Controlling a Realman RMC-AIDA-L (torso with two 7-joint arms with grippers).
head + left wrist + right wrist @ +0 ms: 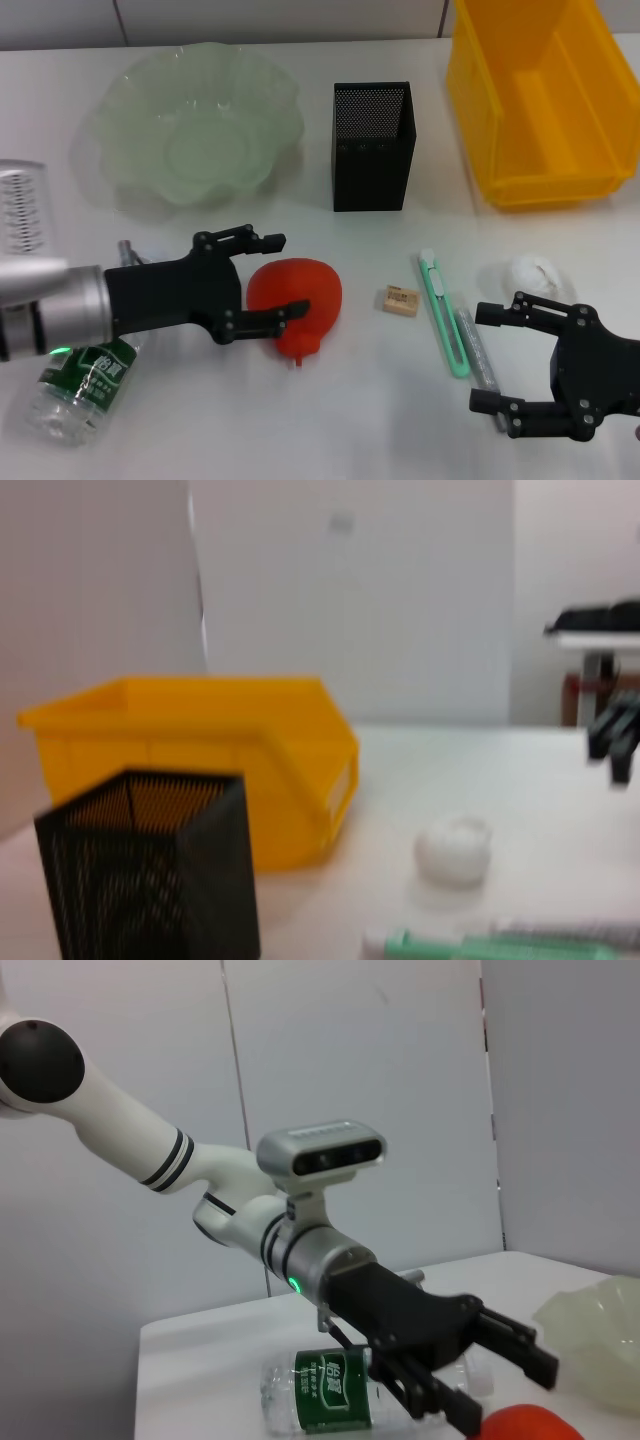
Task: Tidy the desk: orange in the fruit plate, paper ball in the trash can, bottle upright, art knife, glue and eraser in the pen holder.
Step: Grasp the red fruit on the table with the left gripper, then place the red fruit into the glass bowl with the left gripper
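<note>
Two jaws of my left gripper [275, 275] stood spread above the orange [297, 300] on the surface near the fruit plate [190, 125], and I judged a shallow close might roll it away, while my right gripper [500, 360] waited open beside the art knife [441, 312].

Red-orange orange [296, 292], pale green plate [190, 130], yellow bin [540, 95], black mesh holder [372, 146] (green-labelled clear bottle [82, 385])

A white desk [330, 400] backs onto pale wall panels [350, 590].
</note>
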